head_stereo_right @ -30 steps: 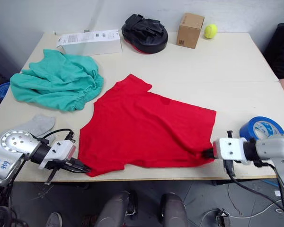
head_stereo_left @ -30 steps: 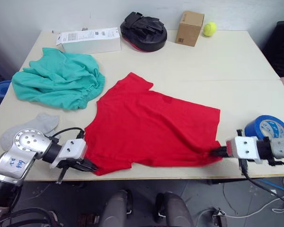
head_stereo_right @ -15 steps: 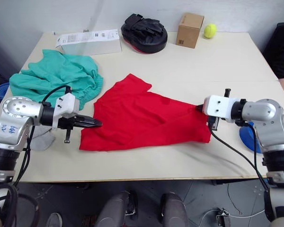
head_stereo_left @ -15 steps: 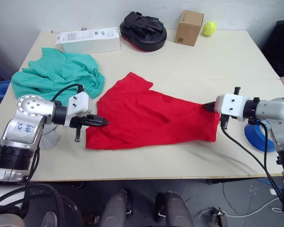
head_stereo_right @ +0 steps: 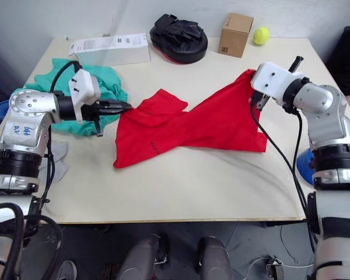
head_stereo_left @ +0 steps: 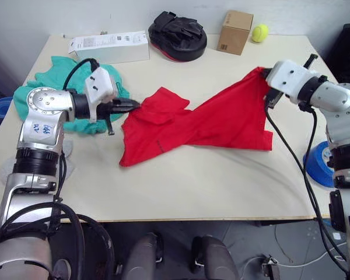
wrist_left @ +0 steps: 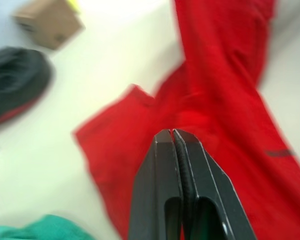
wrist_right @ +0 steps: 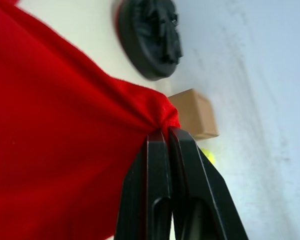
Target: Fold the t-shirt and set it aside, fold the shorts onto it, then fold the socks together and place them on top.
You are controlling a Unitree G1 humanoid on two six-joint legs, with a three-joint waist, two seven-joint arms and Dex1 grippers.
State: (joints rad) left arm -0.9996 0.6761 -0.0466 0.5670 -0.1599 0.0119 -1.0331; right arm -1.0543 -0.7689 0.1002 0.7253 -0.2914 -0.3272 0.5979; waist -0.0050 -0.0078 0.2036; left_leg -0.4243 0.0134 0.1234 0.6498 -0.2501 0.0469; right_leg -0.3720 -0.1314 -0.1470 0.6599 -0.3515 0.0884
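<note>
The red t-shirt (head_stereo_left: 210,125) lies across the middle of the table, twisted, with its near hem pulled up and back over itself. My left gripper (head_stereo_left: 134,105) is shut on the shirt's left corner, close to the sleeve (wrist_left: 115,145). On the right, a bunched corner of the t-shirt (wrist_right: 162,117) is raised above the table, and my right gripper (head_stereo_left: 267,79) is shut on it. The teal shorts (head_stereo_left: 114,87) lie crumpled behind my left arm. A grey sock (head_stereo_right: 59,150) shows beside that arm near the table's left edge.
A white flat box (head_stereo_left: 108,46), a black padded mitt (head_stereo_left: 178,36), a cardboard box (head_stereo_left: 233,32) and a yellow tennis ball (head_stereo_left: 258,33) line the far edge. A blue tape roll (head_stereo_left: 324,166) sits at the right edge.
Both grippers have carried the t-shirt's near hem from the table's front edge up and toward the far side. The right corner now hangs higher and the cloth has doubled over.
</note>
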